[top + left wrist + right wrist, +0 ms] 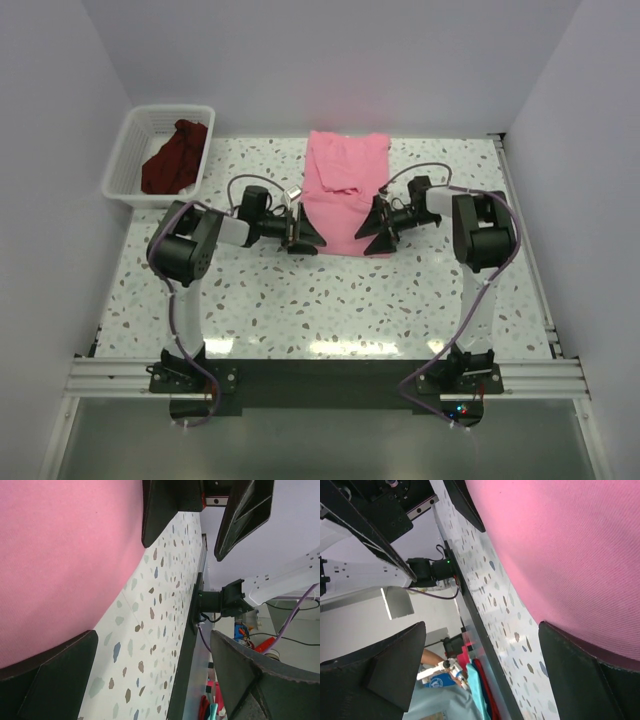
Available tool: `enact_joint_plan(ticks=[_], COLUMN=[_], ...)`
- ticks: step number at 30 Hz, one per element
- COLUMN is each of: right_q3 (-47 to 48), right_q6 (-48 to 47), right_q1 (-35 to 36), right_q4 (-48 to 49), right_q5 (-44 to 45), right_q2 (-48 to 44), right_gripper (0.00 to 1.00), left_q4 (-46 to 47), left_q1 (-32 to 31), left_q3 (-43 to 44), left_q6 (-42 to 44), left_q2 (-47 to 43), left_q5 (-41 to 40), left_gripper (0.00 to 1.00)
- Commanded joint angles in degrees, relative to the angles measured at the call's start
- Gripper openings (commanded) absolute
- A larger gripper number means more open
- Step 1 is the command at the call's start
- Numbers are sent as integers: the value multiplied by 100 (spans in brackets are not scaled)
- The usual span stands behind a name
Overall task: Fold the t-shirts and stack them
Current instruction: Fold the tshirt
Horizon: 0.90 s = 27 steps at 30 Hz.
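Far left of the pink t-shirt (343, 190), in a white lattice basket (124, 150): crumpled maroon t-shirt (174, 160), seen only from above. Just left of the pink oblong: left gripper (308, 235), jaws wide. Just right: right gripper (373, 231), wide too. From the wrists only: fine weave against speckled table (150, 625).

Both arms reach inward, left gripper (306, 237) and right gripper (373, 236) spread wide, flanking the pink t-shirt (340, 170) at its near end.

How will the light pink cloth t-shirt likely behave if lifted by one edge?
Probably floppy: the light pink cloth t-shirt lies flat with soft folds, so it should sag. Likely light, being thin. Pushed, it may bunch on the speckled table.
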Motion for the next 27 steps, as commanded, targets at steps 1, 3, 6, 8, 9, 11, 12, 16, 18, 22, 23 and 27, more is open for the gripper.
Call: enact_joint_plan(ticks=[1, 3, 6, 8, 9, 11, 12, 16, 18, 22, 23, 27], right_q3=[-253, -210, 106, 500, 650, 1160, 1344, 1864, 1760, 535, 233, -1261], right_q6=[-367, -534, -1061, -1465, -1632, -2194, -2414, -3617, -4039, -4882, -5077, -6105], right_q1=[-188, -215, -224, -206, -215, -189, -189, -110, -57, 284, 417, 1382], right_q4=[-528, -765, -1362, -1896, -2091, -2698, -2917, -3280, -2912, -1326, -1050, 286], right_q5=[464, 455, 420, 429, 516, 648, 744, 2172, 2825, 4249, 4774, 5885], right_q2=[248, 222, 55, -217, -322, -595, -683, -1385, -2026, -3151, -3371, -4101], right_gripper=[99, 99, 99, 99, 99, 99, 99, 99, 99, 99, 99, 97], left_q4=[-130, -191, -445, -805, -1329, -2033, -2933, -3953, -3945, -3821, -3995, -5603], left_q1=[145, 181, 163, 128, 102, 23, -65, -224, -224, -224, -224, -285], left_q3=[-333, -324, -280, -210, -62, 158, 464, 853, 836, 546, 563, 898], left_q6=[326, 352, 580, 1114, 1395, 2510, 3002, 5749, 6588, 8548, 8848, 10974], left_q2=[223, 144, -206, -705, -900, -1296, -1663, -2667, -3239, -3636, -3514, -2916], left_q5=[-402, -358, -226, -209, -243, -480, -646, -1823, -2474, -2897, -2837, -2310], left_gripper=[100, 100, 100, 100, 100, 100, 100, 100, 100, 100, 100, 100])
